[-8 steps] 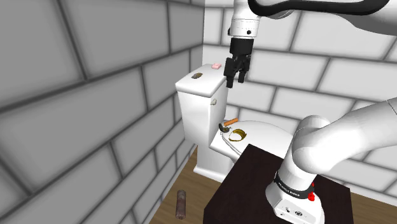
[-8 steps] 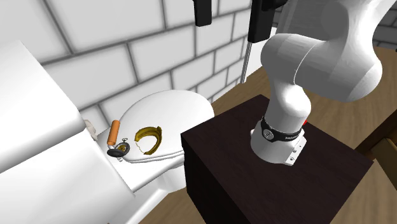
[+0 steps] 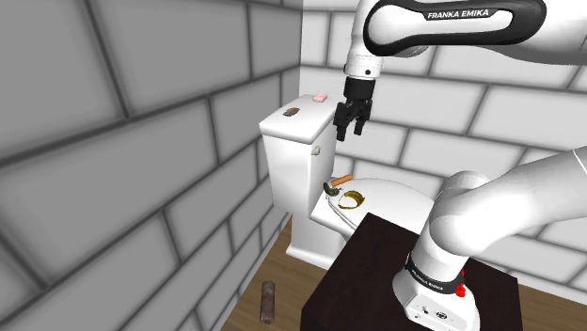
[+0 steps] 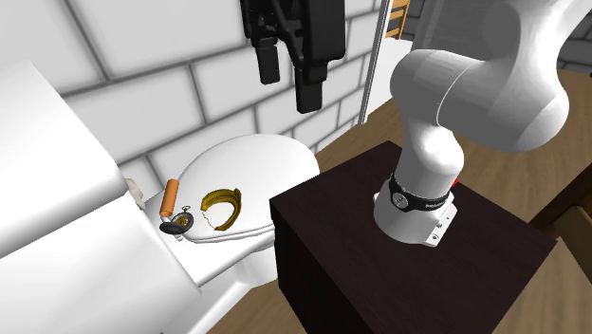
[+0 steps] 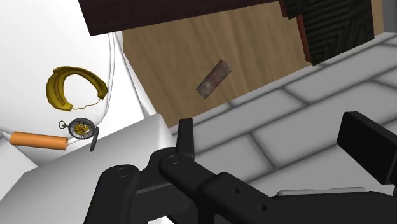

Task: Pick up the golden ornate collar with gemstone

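The golden collar (image 3: 353,198) is an open curved band lying flat on the white toilet lid (image 3: 395,193). It also shows in the second exterior view (image 4: 220,204) and in the wrist view (image 5: 56,89). My black gripper (image 3: 346,127) hangs open well above the lid, beside the tank's upper edge, holding nothing. In the second exterior view the gripper (image 4: 289,81) is high over the lid, up and to the right of the collar. In the wrist view the gripper (image 5: 277,140) has its fingers (image 5: 184,137) wide apart, with the collar far off to one side.
A pocket watch (image 4: 178,223) and an orange cylinder (image 4: 170,196) lie right beside the collar, toward the tank (image 3: 292,141). Two small items (image 3: 320,96) sit on the tank top. A brown cylinder (image 3: 267,301) lies on the wooden floor. The dark stand (image 3: 376,273) borders the toilet.
The gripper has come down a little and turned, still open. In the second exterior view it dropped further into the picture. Nothing on the lid has moved.
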Robot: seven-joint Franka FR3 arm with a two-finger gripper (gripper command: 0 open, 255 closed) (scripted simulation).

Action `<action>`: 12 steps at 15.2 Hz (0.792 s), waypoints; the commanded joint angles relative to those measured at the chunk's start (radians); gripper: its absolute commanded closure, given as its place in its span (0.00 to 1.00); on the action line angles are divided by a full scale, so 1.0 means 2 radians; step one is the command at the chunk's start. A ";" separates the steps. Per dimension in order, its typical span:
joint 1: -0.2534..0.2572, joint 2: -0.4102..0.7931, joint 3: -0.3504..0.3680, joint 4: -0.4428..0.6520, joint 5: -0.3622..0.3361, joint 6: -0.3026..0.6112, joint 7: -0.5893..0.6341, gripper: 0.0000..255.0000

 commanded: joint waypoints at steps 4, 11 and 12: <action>-0.025 0.024 -0.044 -0.042 -0.013 0.073 -0.022 0.00; -0.054 0.083 -0.111 -0.082 -0.021 0.179 -0.057 0.00; -0.057 0.094 -0.121 -0.086 -0.021 0.195 -0.064 0.00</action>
